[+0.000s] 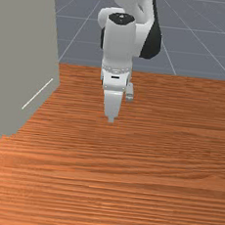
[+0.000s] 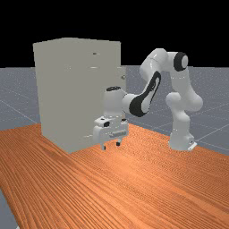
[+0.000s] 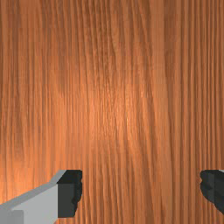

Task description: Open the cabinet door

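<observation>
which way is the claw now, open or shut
Open: in the wrist view the claw has its two fingers wide apart, with the table seen between them.

The fingers (image 3: 69,199) of the gripper (image 2: 111,146) stand wide apart above the counter (image 3: 109,105), with orange-brown wood between them and dark, notched pads (image 3: 210,186) facing each other across it. One finger shows a long stretch of light grey behind its dark pad, the other mostly its dark pad. The wood grain runs in streaks, lighter and darker, roughly square to the line from finger to finger, and a soft bright sheen lies on the wood near the gripper (image 3: 141,190).
</observation>
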